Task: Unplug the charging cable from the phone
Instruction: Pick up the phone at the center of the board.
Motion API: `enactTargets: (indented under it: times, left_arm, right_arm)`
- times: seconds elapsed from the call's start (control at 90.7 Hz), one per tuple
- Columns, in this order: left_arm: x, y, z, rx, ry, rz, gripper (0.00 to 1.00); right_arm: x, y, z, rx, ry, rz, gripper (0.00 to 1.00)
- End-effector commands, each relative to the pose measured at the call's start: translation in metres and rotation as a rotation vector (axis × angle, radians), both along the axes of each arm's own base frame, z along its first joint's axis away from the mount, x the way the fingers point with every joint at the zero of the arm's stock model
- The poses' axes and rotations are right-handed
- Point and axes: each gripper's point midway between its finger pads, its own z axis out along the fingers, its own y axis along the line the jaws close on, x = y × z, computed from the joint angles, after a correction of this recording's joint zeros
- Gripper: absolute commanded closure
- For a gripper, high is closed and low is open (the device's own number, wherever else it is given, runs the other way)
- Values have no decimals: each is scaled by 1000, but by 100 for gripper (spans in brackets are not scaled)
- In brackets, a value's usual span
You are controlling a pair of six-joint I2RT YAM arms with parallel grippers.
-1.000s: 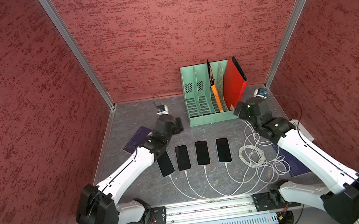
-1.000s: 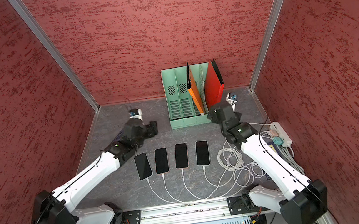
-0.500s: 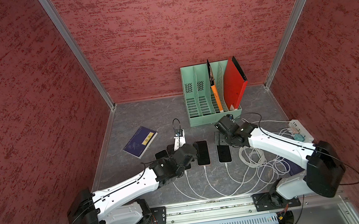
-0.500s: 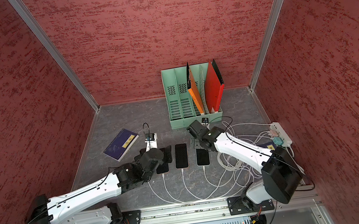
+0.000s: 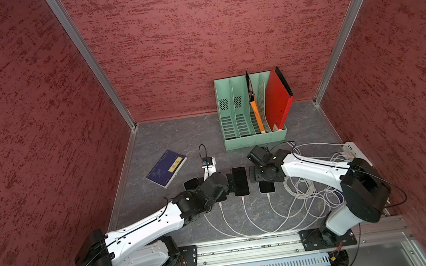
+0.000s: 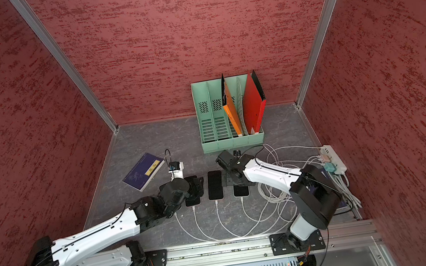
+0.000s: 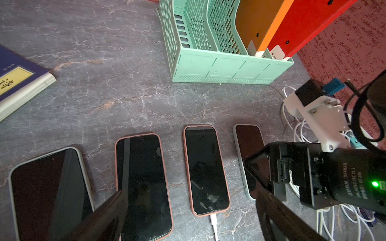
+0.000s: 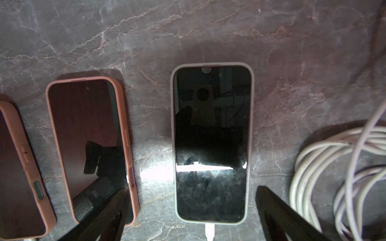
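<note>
- On the grey marble-veined tabletop [image 5: 178, 138], four phones lie flat in a row with narrow gaps between them. I see open floor from the row back to the mint-green slotted plastic file rack [image 5: 255, 140].
- Red textured walls [image 5: 23, 137] close three sides, and a ribbed aluminium rail [image 5: 250, 243] runs along the front edge.
- Task item: the pale-cased phone [image 8: 211, 135], glossy black glass with rounded corners, sits at the right end of the row. The white charging cable [image 8: 210, 230] is plugged into its near end.
- The right gripper [image 8: 191, 187] is low over it, jaws spread wide, one finger on either side of the plug end, holding nothing.
- A coil of white cables [image 8: 325, 167] lies just beside that phone, so room is tight on the outer finger's side.
- The left gripper [image 7: 190, 187] has its jaws wide too, nothing held. In the left wrist view one finger [image 7: 112, 208] overlaps the screen of a salmon-cased phone [image 7: 144, 177]; I can't tell if it touches.
- Both middle phones wear salmon soft cases; the end ones are pale.
- In the rack, an orange folder [image 5: 255, 110] and a red folder [image 5: 277, 99] stand in the right-side compartments, the orange one leaning left, the red one right.
- A blue paperback booklet [image 5: 166, 168] lies flat back-left of the row, well apart.
- A white power strip [image 6: 335, 158] sits by the right wall with cables plugged in.
</note>
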Motion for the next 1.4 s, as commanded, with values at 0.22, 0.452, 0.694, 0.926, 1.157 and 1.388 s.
enactTargets:
  times: [0.22, 0.452, 0.694, 0.926, 1.157, 1.388]
  left_arm:
    - [-5, 6, -11, -14, 43, 21, 0]
    - [-3, 3, -12, -14, 49, 21, 1]
    - [-4, -1, -17, -22, 71, 16, 1]
    - [-6, -8, -23, -40, 84, -10, 4]
    - [-10, -29, -37, -60, 106, -75, 7]
    - [-13, -54, -36, -135, 57, -143, 7]
  right_arm:
    - [-4, -10, -19, -24, 35, -2, 2]
    - [-2, -10, -28, 0, 40, 27, 2]
    - [0, -8, -41, 24, 53, 42, 2]
    - [-1, -17, -49, 6, 62, 32, 5]
    - [-3, -22, -53, 7, 75, 27, 12]
    - [-2, -20, -56, 17, 79, 44, 19]
